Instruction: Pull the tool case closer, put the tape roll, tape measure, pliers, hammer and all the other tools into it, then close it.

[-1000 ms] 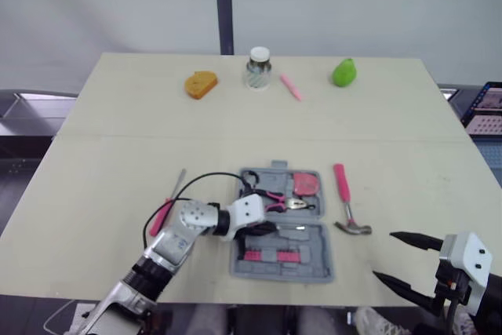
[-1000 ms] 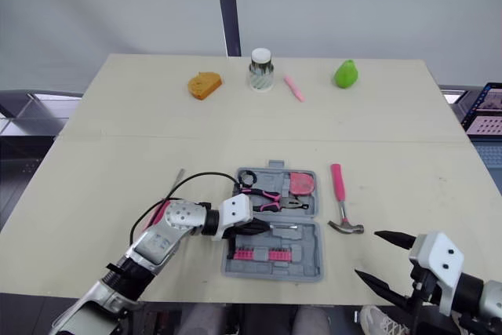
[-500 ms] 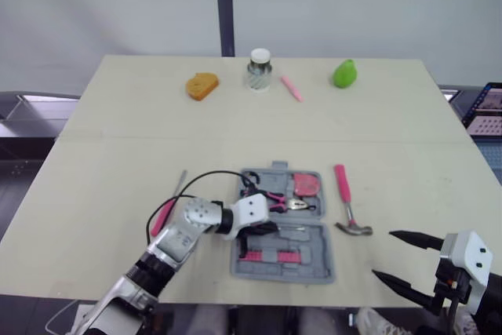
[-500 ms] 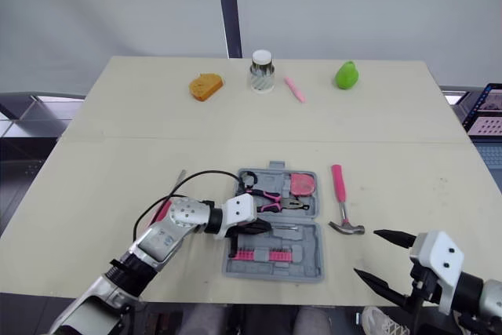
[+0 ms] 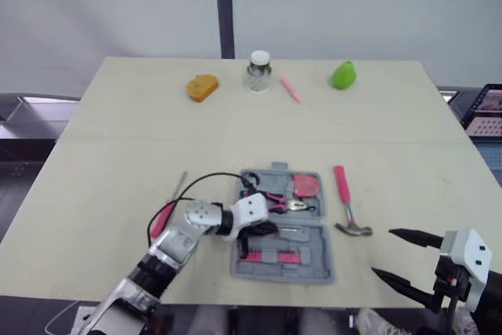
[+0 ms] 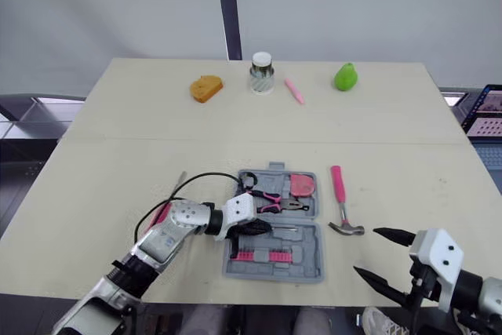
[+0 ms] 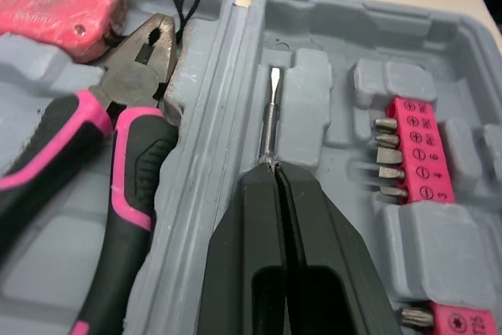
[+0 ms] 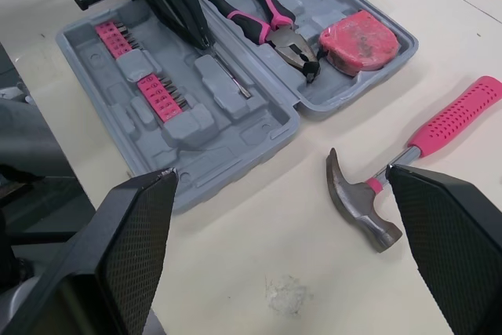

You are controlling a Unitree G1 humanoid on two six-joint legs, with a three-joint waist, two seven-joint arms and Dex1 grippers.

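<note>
One beige table, grey wall behind.
Left gripper clenched on screwdriver shaft inside open tool case; right gripper spread wide near hammer.

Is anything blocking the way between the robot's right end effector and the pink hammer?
Nothing visible. The hammer lies on bare table just ahead of the open right end effector, and only bare table separates it from the open tool case beside it.

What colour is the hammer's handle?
Pink. The hammer handle shows best in the right wrist view.
</note>
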